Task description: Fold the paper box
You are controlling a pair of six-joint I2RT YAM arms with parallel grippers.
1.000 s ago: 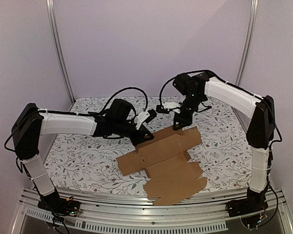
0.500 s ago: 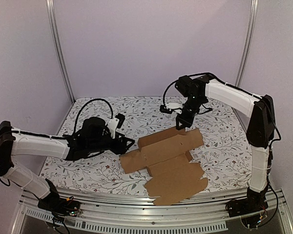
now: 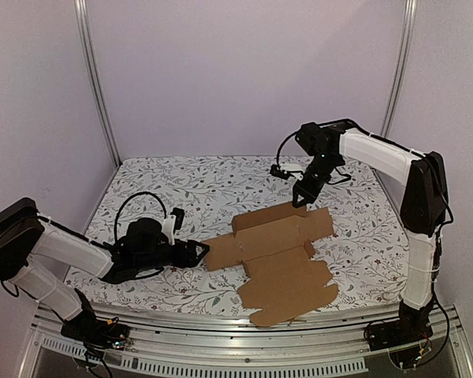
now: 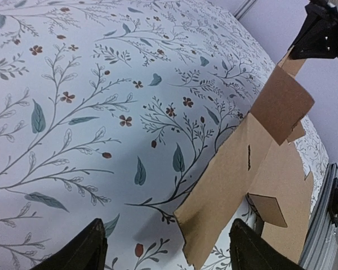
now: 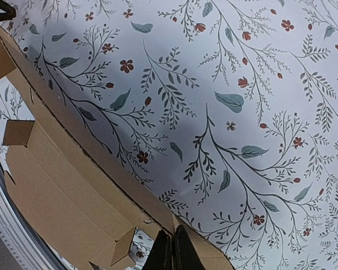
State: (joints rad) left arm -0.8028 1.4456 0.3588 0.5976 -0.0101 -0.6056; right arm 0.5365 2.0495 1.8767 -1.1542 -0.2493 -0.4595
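Observation:
The paper box [image 3: 288, 272] is a flat brown die-cut sheet lying mid-table, its far long flap lifted a little. My right gripper [image 3: 299, 201] is shut on that far flap's edge; in the right wrist view the fingers [image 5: 172, 247] pinch the cardboard [image 5: 56, 180] from above. My left gripper [image 3: 199, 253] sits low over the table at the sheet's left end, open. In the left wrist view its fingers [image 4: 168, 253] stand wide apart, with the corner of the left flap [image 4: 231, 180] just reaching in between them, untouched. The right gripper [image 4: 321, 39] shows at that view's top right corner.
A floral cloth [image 3: 181, 189] covers the table. An aluminium rail [image 3: 221, 346] runs along the near edge, with both arm bases on it. Two metal uprights [image 3: 94, 79] stand at the back corners before purple walls.
My left arm let go, swung back and down to the left, and its gripper opened wide. My right gripper closed on the far flap and shifted right; the sheet slid slightly right.

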